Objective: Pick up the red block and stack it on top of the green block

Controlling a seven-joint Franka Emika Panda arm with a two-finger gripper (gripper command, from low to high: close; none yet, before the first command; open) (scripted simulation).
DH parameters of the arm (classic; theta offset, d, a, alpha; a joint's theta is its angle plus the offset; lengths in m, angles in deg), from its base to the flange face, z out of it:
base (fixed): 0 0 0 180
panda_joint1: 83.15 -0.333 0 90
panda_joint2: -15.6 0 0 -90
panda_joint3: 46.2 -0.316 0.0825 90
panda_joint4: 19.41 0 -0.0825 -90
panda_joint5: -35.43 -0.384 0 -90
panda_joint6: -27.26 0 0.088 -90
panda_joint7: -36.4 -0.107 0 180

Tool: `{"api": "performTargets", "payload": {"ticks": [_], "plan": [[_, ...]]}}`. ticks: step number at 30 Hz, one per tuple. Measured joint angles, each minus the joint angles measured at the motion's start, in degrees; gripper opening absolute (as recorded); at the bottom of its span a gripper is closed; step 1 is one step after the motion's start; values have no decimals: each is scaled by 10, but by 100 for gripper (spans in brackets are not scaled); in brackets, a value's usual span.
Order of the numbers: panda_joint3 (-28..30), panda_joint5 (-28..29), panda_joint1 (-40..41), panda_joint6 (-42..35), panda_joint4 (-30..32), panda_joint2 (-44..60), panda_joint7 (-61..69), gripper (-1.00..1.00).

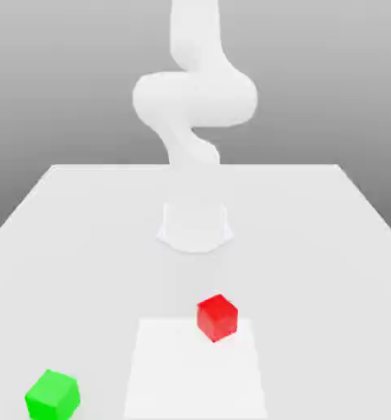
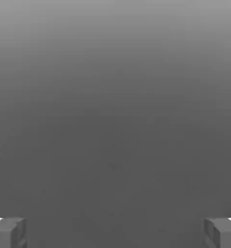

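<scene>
My claw (image 2: 115,233) is in the spread state. In the hand view, its two fingers stand wide apart, one on each side, with nothing pinched between them. Behind them lies a plain grey ground, lighter along one edge and darker toward the fingers.

The red block (image 1: 217,318) is located in the near part of the scene, slightly to the exterior view's right of centre. It sits at the far edge of the pale square panel (image 1: 195,377), close to that panel's far right corner. It is turned at an angle, with one upright edge toward the near side and its top face visible.

The green block (image 1: 52,396) is located at the near left of the scene, nearer than the red block and well apart from it. It lies to the left of the panel, on the white table (image 1: 92,271), and is also turned at an angle. Its lowest part is cut off by the border of the exterior view. Nothing rests on its top face.

My arm (image 1: 195,98) rises from its base (image 1: 195,228), which stands on the table, farther than both blocks. The upper section of the arm runs out past the top of the exterior view.
</scene>
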Motion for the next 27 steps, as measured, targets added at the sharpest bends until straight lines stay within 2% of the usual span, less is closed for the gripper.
{"api": "performTargets", "payload": {"ticks": [16,18,23,24,27], "plan": [[38,16,-82,234,298,295,207,0],[38,5,-90,294,318,374,237,0],[15,-26,-78,397,313,498,268,0],[9,-28,-73,413,310,517,270,-100],[9,-28,-73,413,310,517,270,-100]]}}
